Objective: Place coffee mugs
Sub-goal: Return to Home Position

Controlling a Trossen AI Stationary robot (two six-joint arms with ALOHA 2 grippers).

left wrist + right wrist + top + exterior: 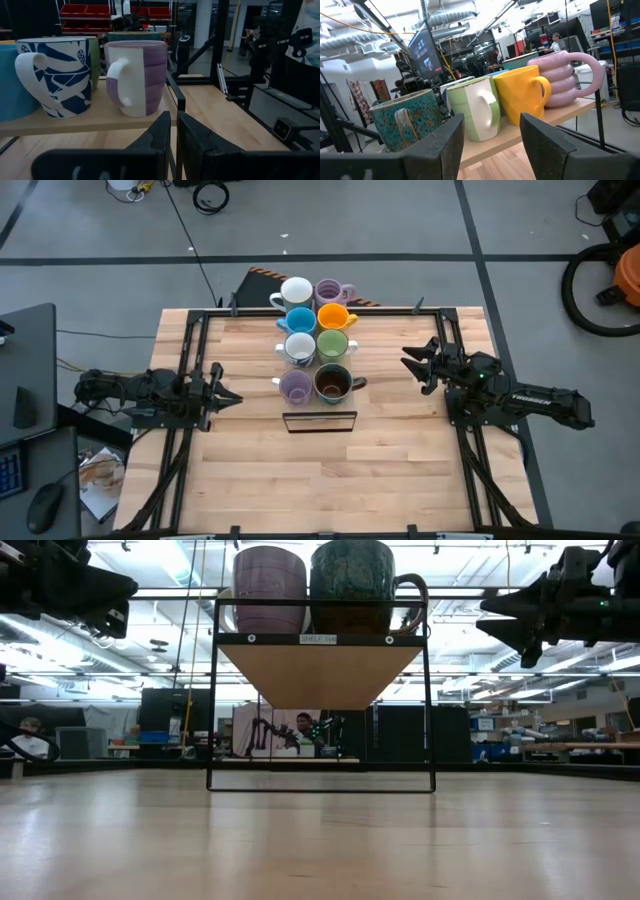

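Eight mugs stand on their bases in two rows on a raised wooden shelf (pixel 318 366) with a black wire frame: white (pixel 295 292), lilac (pixel 330 290), blue (pixel 299 320), orange (pixel 333 316), white with a blue pattern (pixel 300 347), green (pixel 332 343), lilac (pixel 295 386) and dark olive (pixel 333 383). My left gripper (pixel 226 397) hovers left of the shelf, shut and empty; its wrist view faces the striped lilac mug (pixel 137 77). My right gripper (pixel 412 360) hovers right of the shelf, open and empty, facing the dark olive mug (pixel 407 122) and the green mug (pixel 475 107).
The shelf stands on thin black legs (pixel 212 700) at the middle of the table's far half, with bare wood beneath it. Black frame rails (pixel 190 350) run along the table's left and right sides. Bare tabletop (pixel 320 480) lies toward the near edge.
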